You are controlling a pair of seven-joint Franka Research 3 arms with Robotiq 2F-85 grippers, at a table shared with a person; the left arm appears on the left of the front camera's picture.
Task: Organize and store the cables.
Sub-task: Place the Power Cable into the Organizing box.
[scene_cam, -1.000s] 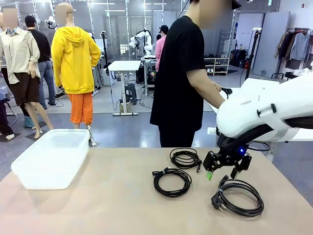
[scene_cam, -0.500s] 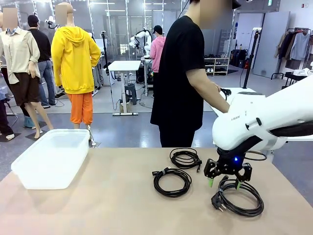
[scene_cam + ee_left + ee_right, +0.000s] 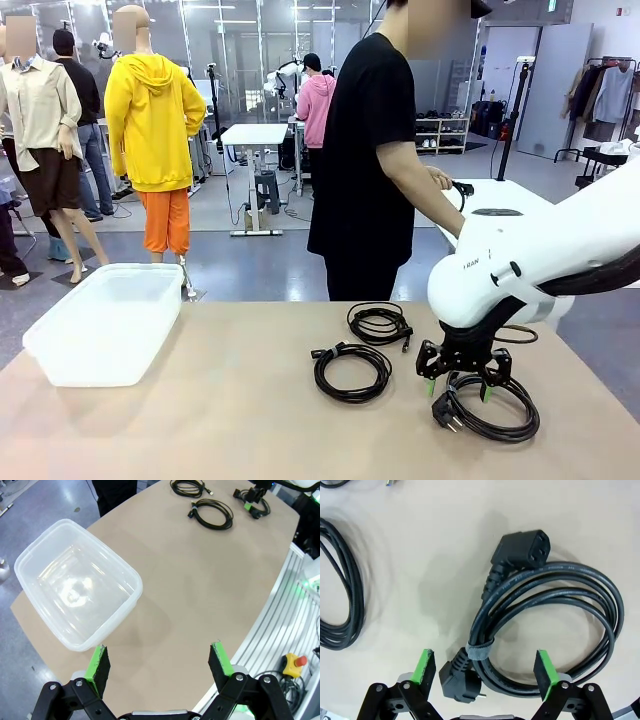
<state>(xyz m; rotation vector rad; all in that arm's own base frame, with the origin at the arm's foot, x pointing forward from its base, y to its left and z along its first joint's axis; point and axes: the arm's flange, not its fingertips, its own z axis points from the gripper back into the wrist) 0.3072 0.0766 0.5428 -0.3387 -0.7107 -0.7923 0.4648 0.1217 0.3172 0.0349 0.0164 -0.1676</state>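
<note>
Near the table's (image 3: 220, 430) right edge, the thick black coiled power cable (image 3: 530, 405) (image 3: 545, 587) lay flat, bound by a strap. The right hand (image 3: 459, 388) (image 3: 485, 670) hung over it, green-padded fingers apart, straddling the strapped section and clamping nothing. One thinner black coiled cable (image 3: 352, 396) lay at the table's centre and a second thinner black coiled cable (image 3: 372, 338) nearer the far edge. The left hand (image 3: 159, 660), fingers apart and empty, hung above the left edge beside the translucent white plastic bin (image 3: 131, 597) (image 3: 90, 350).
</note>
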